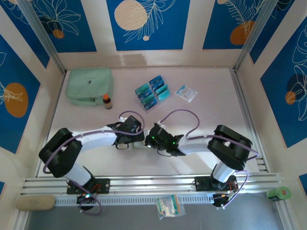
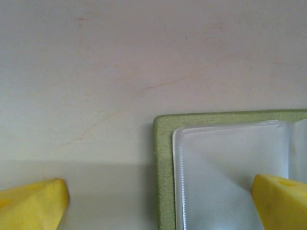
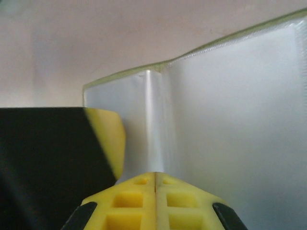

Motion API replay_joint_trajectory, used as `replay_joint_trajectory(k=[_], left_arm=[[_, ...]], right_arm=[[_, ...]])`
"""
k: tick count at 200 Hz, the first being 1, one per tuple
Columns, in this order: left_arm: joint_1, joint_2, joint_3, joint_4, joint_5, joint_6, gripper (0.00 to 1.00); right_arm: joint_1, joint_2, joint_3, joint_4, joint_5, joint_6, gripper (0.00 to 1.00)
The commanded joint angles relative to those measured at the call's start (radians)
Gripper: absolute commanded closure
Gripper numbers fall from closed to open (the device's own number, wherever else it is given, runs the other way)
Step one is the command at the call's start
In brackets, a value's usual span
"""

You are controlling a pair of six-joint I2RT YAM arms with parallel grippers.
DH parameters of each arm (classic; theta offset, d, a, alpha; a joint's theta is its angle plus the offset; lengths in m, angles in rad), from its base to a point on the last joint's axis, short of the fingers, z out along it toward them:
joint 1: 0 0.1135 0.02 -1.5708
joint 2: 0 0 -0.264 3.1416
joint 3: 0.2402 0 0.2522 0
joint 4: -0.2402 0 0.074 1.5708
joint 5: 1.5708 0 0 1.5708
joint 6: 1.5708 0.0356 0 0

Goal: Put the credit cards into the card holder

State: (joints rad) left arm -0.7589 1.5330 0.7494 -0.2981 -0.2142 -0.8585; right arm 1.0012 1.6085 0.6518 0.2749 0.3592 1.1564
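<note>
The card holder point(image 2: 164, 158) lies open on the table, showing its olive-green edge and a clear pocket point(image 2: 225, 163). My left gripper point(image 2: 158, 206) is open and straddles the holder's left edge, with one yellow finger point(image 2: 33, 206) over the bare table and the other over the pocket. My right gripper point(image 3: 155, 176) is shut, with its tip at the holder's clear inner fold point(image 3: 153, 120) and nothing seen between the fingers. From above, both grippers point(image 1: 135, 140) point(image 1: 147, 142) meet at the table's middle front. The credit cards point(image 1: 152, 92), teal and blue, stand in a clear tiered stand further back.
A mint-green zip pouch point(image 1: 89, 86) lies at the back left with a small brown bottle point(image 1: 107, 101) beside it. A white-and-blue flat packet point(image 1: 186, 93) lies to the right of the cards. Aluminium rails point(image 1: 144, 184) run along the near edge.
</note>
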Motion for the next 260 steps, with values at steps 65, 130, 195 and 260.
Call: replay_joint_trajectory(k=[65, 130, 195, 260], left_arm=[[-0.004, 0.067, 0.072, -0.125, -0.127, 0.217, 0.0], [-0.005, 0.082, 0.106, -0.129, -0.144, 0.272, 0.0], [-0.005, 0.04, 0.086, -0.118, -0.12, 0.254, 0.0], [-0.004, -0.032, 0.047, -0.105, -0.114, 0.225, 0.0]], right_arm=[[-0.13, -0.079, -0.117, -0.051, -0.066, -0.081, 1.0], [-0.102, -0.144, -0.186, -0.076, -0.038, -0.017, 1.0], [-0.117, -0.29, -0.133, -0.189, -0.043, -0.087, 1.0], [-0.176, -0.33, -0.05, -0.253, -0.149, -0.221, 0.98]])
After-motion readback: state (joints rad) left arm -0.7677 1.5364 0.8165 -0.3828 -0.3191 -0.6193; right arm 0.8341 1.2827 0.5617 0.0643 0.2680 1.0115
